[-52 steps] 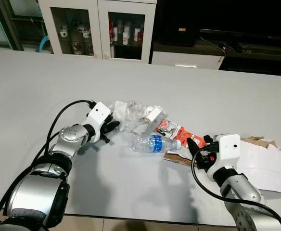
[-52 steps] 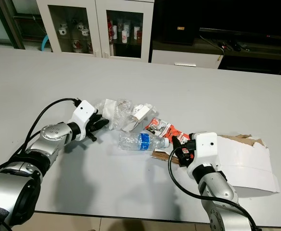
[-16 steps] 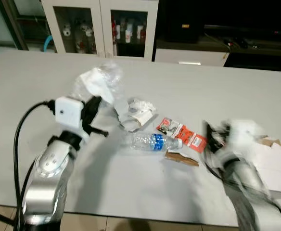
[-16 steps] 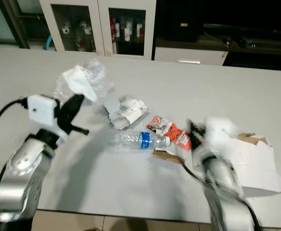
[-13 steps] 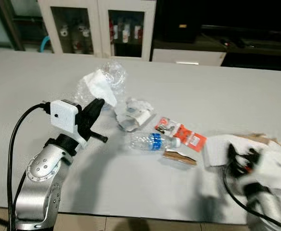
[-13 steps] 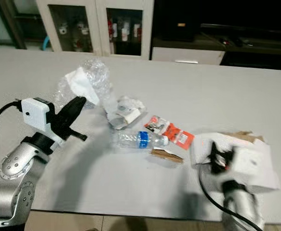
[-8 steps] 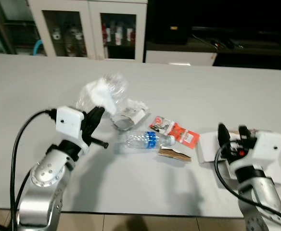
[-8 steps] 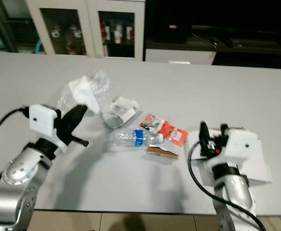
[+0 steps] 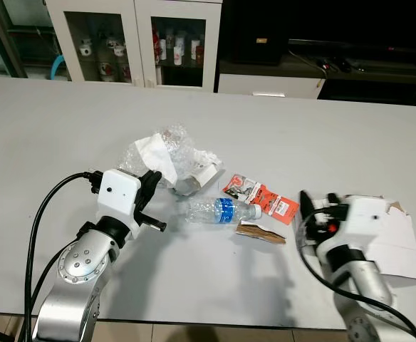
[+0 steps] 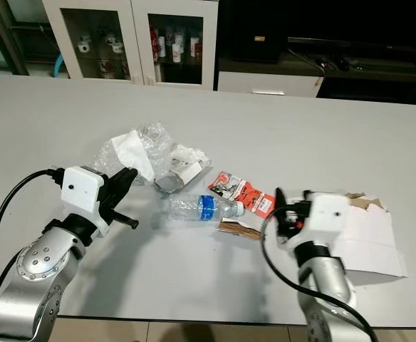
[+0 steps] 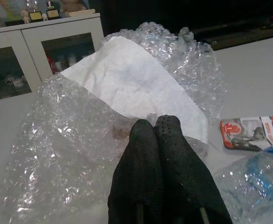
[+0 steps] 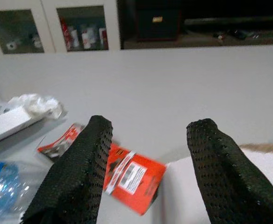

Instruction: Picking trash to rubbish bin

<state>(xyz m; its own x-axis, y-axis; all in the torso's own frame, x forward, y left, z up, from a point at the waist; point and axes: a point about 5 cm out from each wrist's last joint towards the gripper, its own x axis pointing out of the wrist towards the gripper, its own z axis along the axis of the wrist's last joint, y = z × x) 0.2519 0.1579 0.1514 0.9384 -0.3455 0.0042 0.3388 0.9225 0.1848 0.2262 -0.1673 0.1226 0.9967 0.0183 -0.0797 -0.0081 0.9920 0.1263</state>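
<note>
The bubble wrap point(image 11: 80, 140) with its white sheet sits pinched at the tips of our left gripper point(image 11: 156, 125), whose 2 fingers press together on it. Just past our wide-spread right gripper point(image 12: 148, 135) lies the red packet point(image 12: 132, 175), with the plastic bottle point(image 9: 222, 211) beside it. Bare grey table point(image 9: 300, 135) stretches beyond both grippers; white cardboard point(image 9: 400, 239) lies under our right arm.
</note>
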